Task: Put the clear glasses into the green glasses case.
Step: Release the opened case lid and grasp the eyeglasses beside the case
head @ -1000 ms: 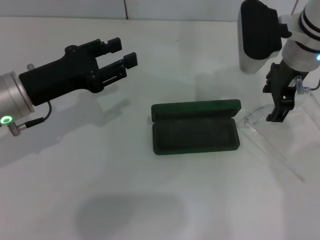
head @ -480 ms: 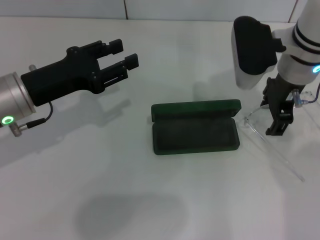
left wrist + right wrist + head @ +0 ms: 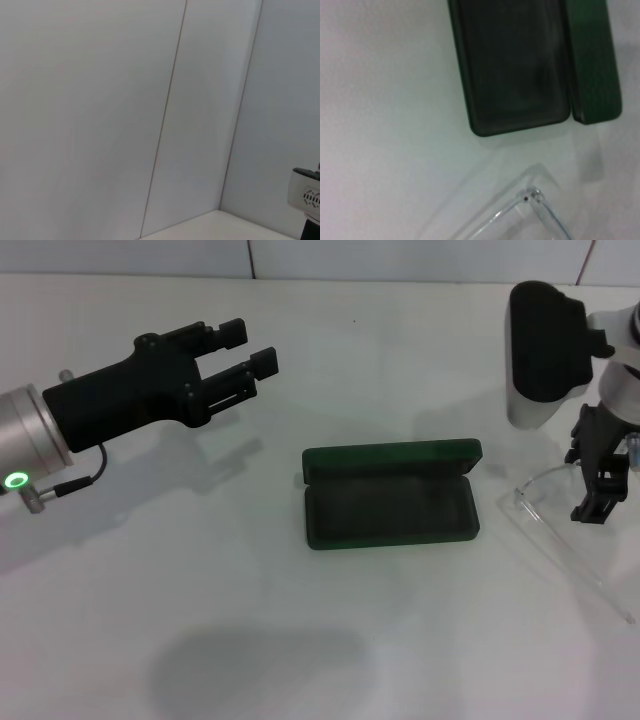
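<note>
The green glasses case (image 3: 390, 508) lies open in the middle of the table, its lid (image 3: 392, 457) standing up at the back and its dark lining bare. To its right are the clear glasses (image 3: 530, 495), with one thin arm running out toward the table's front right. My right gripper (image 3: 592, 508) reaches down onto the glasses' front and is open at them. The right wrist view shows the open case (image 3: 520, 65) and a hinge corner of the glasses (image 3: 536, 196) apart from it. My left gripper (image 3: 245, 350) hangs open above the table's left side.
The white table (image 3: 300, 640) carries nothing else near the case. The right arm's bulky black and white wrist (image 3: 540, 350) stands above the table's back right. The left wrist view faces mostly white wall panels (image 3: 125, 120).
My right gripper has shifted right and slightly toward the front, away from the case, and the clear glasses have moved with it. The left arm and the case stayed put.
</note>
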`<state>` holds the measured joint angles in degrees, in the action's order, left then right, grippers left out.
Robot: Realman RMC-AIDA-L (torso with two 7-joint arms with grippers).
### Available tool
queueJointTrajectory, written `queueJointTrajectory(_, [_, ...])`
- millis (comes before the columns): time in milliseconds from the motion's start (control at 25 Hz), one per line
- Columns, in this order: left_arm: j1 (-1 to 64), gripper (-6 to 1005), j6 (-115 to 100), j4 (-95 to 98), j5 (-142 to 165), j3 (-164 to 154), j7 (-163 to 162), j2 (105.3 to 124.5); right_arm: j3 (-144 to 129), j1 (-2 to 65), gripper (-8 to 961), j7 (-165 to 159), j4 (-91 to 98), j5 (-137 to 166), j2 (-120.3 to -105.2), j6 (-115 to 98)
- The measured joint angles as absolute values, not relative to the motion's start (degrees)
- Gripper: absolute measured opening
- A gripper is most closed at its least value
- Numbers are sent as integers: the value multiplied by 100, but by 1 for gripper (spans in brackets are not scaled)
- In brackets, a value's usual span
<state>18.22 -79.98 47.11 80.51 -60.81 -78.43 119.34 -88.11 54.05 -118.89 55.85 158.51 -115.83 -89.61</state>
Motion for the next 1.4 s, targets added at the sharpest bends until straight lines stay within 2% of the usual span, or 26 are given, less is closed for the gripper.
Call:
queueJointTrajectory(840, [1848, 580, -7998, 4697, 8060, -6082, -7822, 11921, -8726, 5103, 629, -12069, 5758, 15811, -11593, -9150])
queueJointTrajectory(1040, [1867, 581, -7998, 4653, 8060, -6078, -7822, 11901, -8709, 5086, 418, -12079, 5864, 15809, -11585, -9199])
queueJointTrajectory(1400, [1828, 580, -7998, 4649, 8060, -6010, -7822, 11891, -8583, 5061, 414, -12080, 5858, 15860, -11570, -9227])
